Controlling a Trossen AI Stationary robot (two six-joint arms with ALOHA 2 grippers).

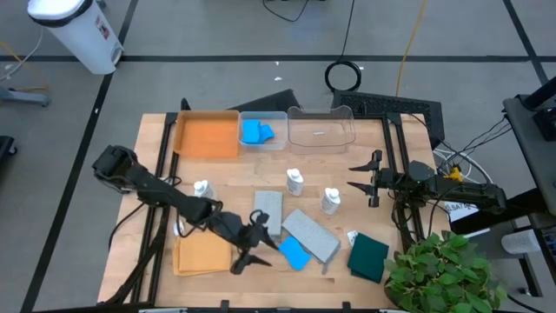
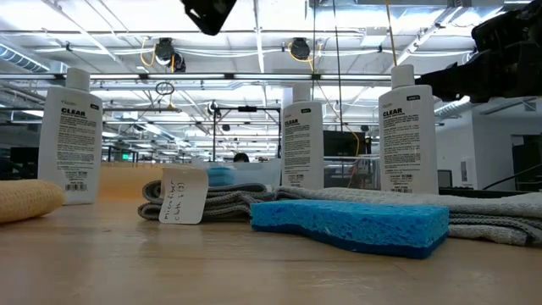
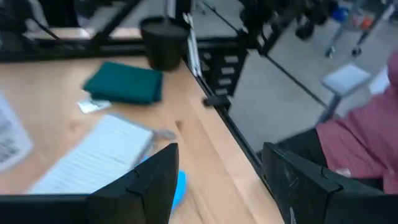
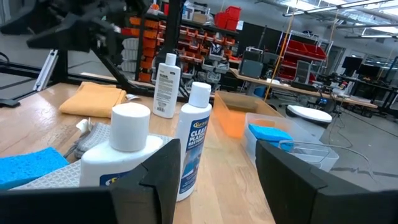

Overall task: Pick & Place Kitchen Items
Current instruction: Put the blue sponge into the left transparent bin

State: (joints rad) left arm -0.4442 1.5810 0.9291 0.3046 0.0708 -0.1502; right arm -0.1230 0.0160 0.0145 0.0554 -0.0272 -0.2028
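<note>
My left gripper (image 1: pixel 258 241) (image 3: pixel 217 186) hovers open above the table's near middle, just left of a blue sponge (image 1: pixel 294 253) (image 2: pixel 351 224) that lies flat by a grey cloth (image 1: pixel 310 235). Nothing is between its fingers. A second grey cloth (image 1: pixel 268 211), an orange cloth (image 1: pixel 202 255) and a dark green cloth (image 1: pixel 368 257) (image 3: pixel 124 84) lie flat nearby. Three white bottles (image 1: pixel 201 189) (image 1: pixel 294 181) (image 1: pixel 330 201) stand upright. My right gripper (image 1: pixel 360 176) (image 4: pixel 217 180) waits open at the right edge.
At the far edge stand an orange tray (image 1: pixel 207 135), a clear bin (image 1: pixel 262 116) with blue sponges (image 1: pixel 256 132) in it, and a second clear bin (image 1: pixel 321 129). A potted plant (image 1: pixel 439 274) is at the near right corner. A person in red (image 3: pixel 367 143) is beyond the table.
</note>
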